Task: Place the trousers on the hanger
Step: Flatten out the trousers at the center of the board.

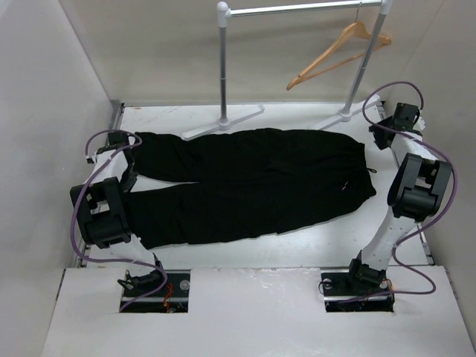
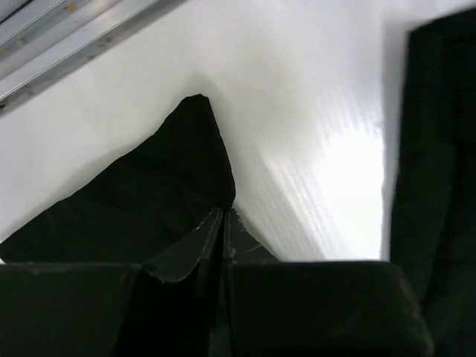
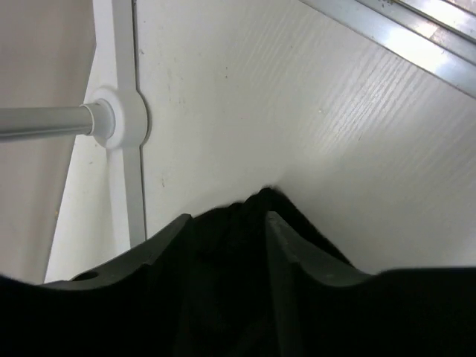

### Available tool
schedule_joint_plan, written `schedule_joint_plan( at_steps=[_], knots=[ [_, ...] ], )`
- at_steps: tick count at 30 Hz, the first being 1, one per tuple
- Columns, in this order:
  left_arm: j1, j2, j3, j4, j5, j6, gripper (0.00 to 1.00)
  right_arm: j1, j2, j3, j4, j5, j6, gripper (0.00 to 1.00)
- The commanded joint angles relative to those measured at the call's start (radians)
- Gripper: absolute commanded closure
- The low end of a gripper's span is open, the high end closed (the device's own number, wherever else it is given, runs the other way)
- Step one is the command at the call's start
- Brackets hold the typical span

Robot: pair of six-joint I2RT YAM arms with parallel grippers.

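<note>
Top external view: the trousers (image 1: 253,186) lie flat across the white table (image 1: 297,245), waist to the right, 2 legs running left, spread between the 2 arms. The hanger (image 1: 338,52) hangs by its hook on the silver rail (image 1: 297,9) at the far right, well apart from the cloth.

The left arm rises from its base at the near left and leans left to a bulky elbow. Its forearm then reaches toward the far side, ending at the left end of the far leg. The right arm slants right and away from its base to an elbow beside the waistband. Its forearm carries on toward the far side, and the wrist turns in over the waist's far right corner.

Left wrist view: the left gripper (image 2: 223,216) has its 2 fingers pressed together, pinching an edge of the black cloth. The cloth stands up from the tips in a pointed fold against the table. A second strip of trousers lies along the right edge of this view.

Right wrist view: the right gripper (image 3: 227,223) points down at the table, its fingers (image 3: 178,234) spread. A hump of black cloth fills the gap between them, and the rail's white foot (image 3: 123,119) stands just beyond.
</note>
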Motion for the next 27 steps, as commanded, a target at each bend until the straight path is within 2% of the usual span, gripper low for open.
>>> schedule_joint_plan(
  at_steps=[1,4,7,12,13,14,15,17,19,22,24,27],
  knots=[
    [-0.025,0.034,0.067,0.031,0.009,0.033,0.97,0.015,-0.037,0.027,-0.019,0.045,-0.005,0.44],
    [-0.025,0.074,0.104,0.021,-0.005,0.076,0.92,0.044,-0.183,-0.092,-0.008,0.093,-0.002,0.41],
    [-0.016,0.091,0.138,0.008,-0.018,0.137,0.72,0.117,-0.367,-0.247,0.01,0.142,0.016,0.39],
    [-0.017,-0.076,0.077,0.0,-0.051,0.128,0.48,0.292,-0.624,-0.461,0.018,0.162,0.021,0.44],
    [-0.016,-0.119,0.051,-0.008,-0.044,0.125,0.45,0.326,-0.672,-0.497,0.012,0.156,0.018,0.47],
    [-0.011,-0.165,0.02,-0.024,-0.036,0.12,0.43,0.355,-0.715,-0.533,0.003,0.147,0.018,0.53],
    [-0.005,-0.217,-0.017,-0.044,-0.027,0.108,0.42,0.386,-0.759,-0.562,-0.009,0.13,0.016,0.65],
    [0.016,-0.321,-0.092,-0.087,-0.002,0.084,0.42,0.456,-0.839,-0.617,-0.041,0.083,0.008,0.83],
    [0.052,-0.436,-0.161,-0.142,0.015,0.053,0.43,0.541,-0.905,-0.668,-0.081,0.046,0.001,0.89],
    [0.115,-0.597,-0.258,-0.245,0.054,-0.039,0.44,0.657,-0.968,-0.717,-0.135,0.03,-0.002,0.87],
    [0.15,-0.676,-0.324,-0.314,0.117,-0.116,0.46,0.726,-0.996,-0.737,-0.163,0.024,-0.007,0.78],
    [0.161,-0.739,-0.436,-0.368,0.217,-0.235,0.47,0.792,-1.005,-0.759,-0.186,0.003,-0.036,0.59]
  ],
)
